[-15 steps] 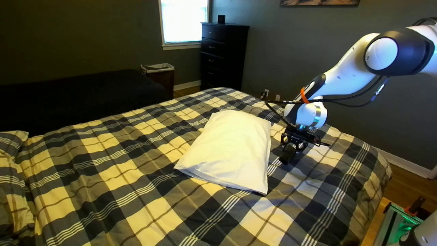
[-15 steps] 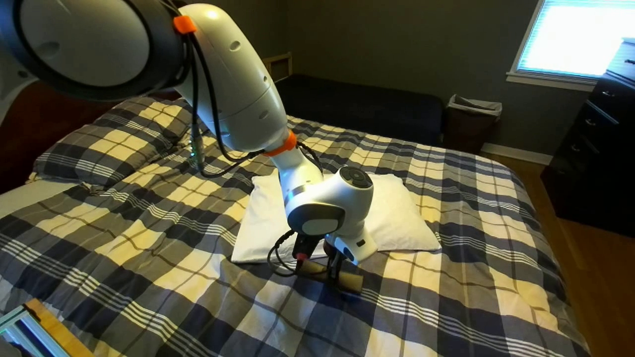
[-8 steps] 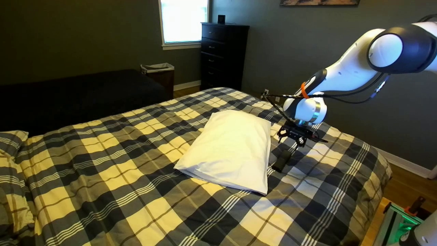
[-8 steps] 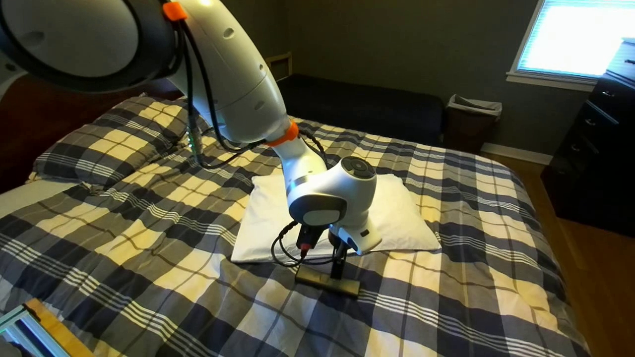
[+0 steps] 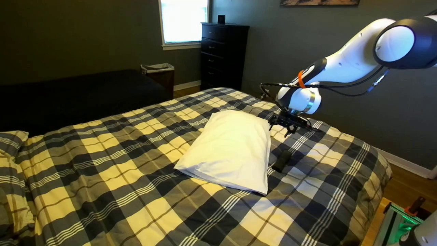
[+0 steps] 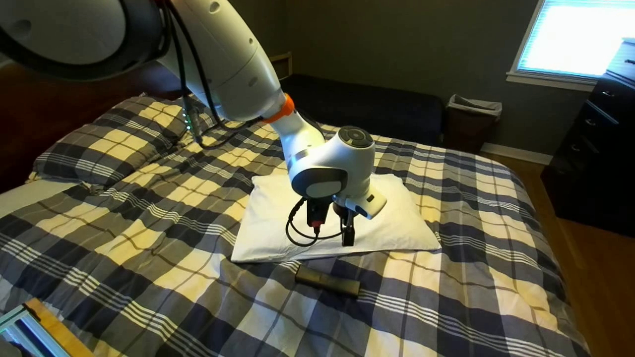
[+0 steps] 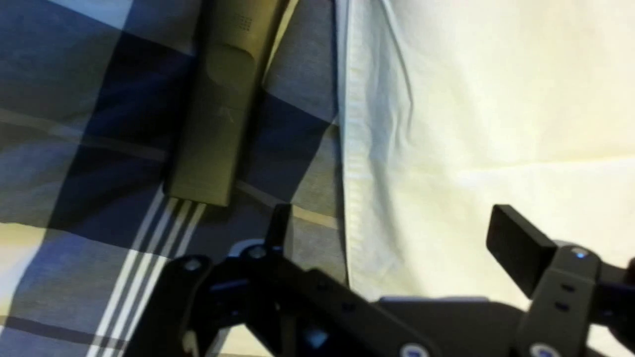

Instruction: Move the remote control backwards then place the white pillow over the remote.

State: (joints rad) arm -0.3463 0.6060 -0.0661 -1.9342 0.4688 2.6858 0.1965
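We note the arm (image 5: pixel 355 58) angled downward, its empty claw (image 7: pixel 389 233) spread wide above the edge of the white pillow (image 5: pixel 227 150).

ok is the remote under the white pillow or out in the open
Out in the open: in both exterior views the remote lies uncovered on the plaid bedding, beside the white pillow.
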